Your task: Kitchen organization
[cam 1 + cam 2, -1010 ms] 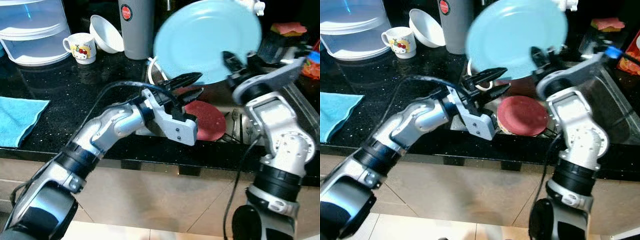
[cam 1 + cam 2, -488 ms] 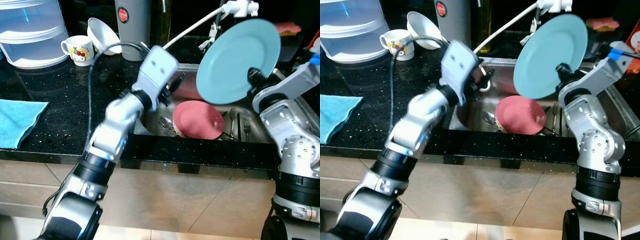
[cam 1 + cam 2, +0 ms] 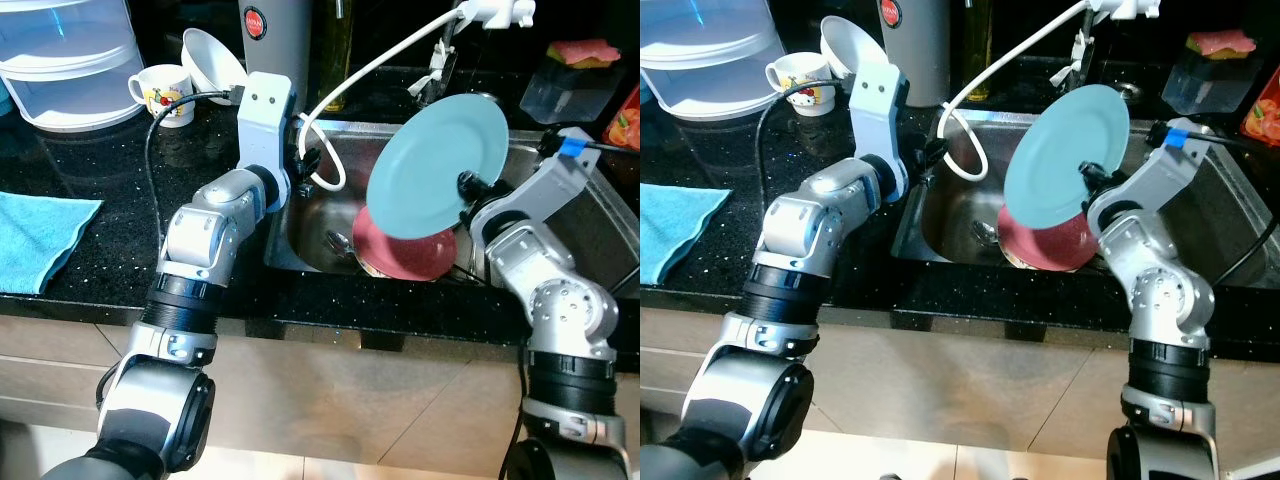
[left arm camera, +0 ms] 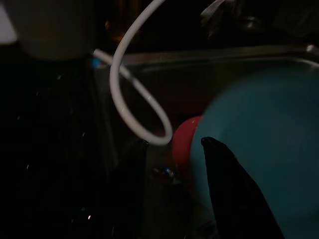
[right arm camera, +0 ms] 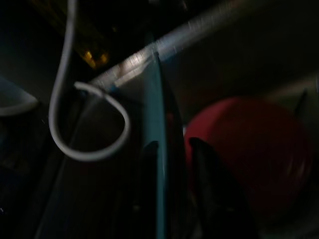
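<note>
Pinches the round light-blue plate by its rim in the right gripper, one black finger on each face, seen edge-on in the right wrist view. Stands nearly on edge above the steel sink basin, face toward the robot's left, lower rim hanging just over the round dark-red plate that lies in the basin bottom. Runs up and away from the fingers, so the plate's flat sides face sideways rather than down.

Poises the left gripper over the basin's left edge, fingers spread and empty, aimed into the sink with the blue plate just off one fingertip and the red plate beyond. Loops a white hose between this gripper and the plate.

Probably calls for either a handover or a lowering: sits closer to the right arm, which already has it; for the left fingers, only the broad face presents, not the rim, so a grasp from there would likely need the plate turned first.
</note>
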Robot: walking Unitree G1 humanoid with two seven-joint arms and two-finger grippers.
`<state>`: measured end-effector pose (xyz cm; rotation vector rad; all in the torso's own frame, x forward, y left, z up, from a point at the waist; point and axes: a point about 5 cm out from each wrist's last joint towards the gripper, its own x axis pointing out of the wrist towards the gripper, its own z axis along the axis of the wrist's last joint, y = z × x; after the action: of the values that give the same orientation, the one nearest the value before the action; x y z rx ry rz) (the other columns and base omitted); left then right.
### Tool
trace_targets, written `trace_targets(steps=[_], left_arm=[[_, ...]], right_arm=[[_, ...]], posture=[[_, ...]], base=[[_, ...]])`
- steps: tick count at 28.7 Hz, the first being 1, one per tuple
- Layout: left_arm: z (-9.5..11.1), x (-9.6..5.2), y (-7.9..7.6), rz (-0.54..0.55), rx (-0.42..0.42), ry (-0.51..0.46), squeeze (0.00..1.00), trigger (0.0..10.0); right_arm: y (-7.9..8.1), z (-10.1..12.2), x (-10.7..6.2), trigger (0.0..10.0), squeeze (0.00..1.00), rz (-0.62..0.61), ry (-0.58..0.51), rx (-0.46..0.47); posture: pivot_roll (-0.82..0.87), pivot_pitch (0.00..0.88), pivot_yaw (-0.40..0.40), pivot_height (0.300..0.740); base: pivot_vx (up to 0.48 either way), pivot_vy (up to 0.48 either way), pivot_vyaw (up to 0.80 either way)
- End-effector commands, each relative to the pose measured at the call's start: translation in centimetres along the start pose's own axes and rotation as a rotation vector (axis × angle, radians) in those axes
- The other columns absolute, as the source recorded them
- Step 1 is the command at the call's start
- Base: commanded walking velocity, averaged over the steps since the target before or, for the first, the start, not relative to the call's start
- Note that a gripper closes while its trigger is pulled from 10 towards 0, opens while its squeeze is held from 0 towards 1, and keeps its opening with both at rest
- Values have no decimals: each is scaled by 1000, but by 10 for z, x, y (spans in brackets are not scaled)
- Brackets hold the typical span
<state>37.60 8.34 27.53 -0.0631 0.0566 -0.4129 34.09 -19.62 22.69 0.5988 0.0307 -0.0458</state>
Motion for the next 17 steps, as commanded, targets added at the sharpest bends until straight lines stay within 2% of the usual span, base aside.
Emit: trace_targets(steps=[1,4,5,6,7,11,15,17], left_arm=[[-4,2,0,16,-16,35,0,10000],[-5,2,2,27,-18,45,0,10000],[-6,1,2,35,-18,56,0,10000],[-6,1,2,40,-16,61,0,10000],[-6,1,2,40,-13,61,0,10000],[-4,2,1,43,-4,65,0,10000],[-1,4,2,51,3,71,0,10000],[-1,4,3,54,6,68,0,10000]], right_arm=[[-3,-6,0,10000,1000,-5,29,40],[-3,-5,0,10000,1000,-4,26,72],[-1,2,-1,10000,1000,16,-6,137],[0,7,-2,10000,675,29,-32,178],[1,11,-2,10000,0,37,-52,190],[9,29,-7,10000,0,83,-150,188],[31,52,-19,10000,0,139,-340,-19],[35,54,-22,10000,0,153,-367,-42]], posture=[[50,106,21,740],[50,106,21,740],[50,106,21,740],[50,106,21,740],[50,106,21,740],[45,107,22,740],[42,108,24,740],[42,108,24,740]], base=[[0,0,0],[0,0,0],[0,0,0],[0,0,0],[0,0,0],[0,0,0],[0,0,0],[0,0,0]])
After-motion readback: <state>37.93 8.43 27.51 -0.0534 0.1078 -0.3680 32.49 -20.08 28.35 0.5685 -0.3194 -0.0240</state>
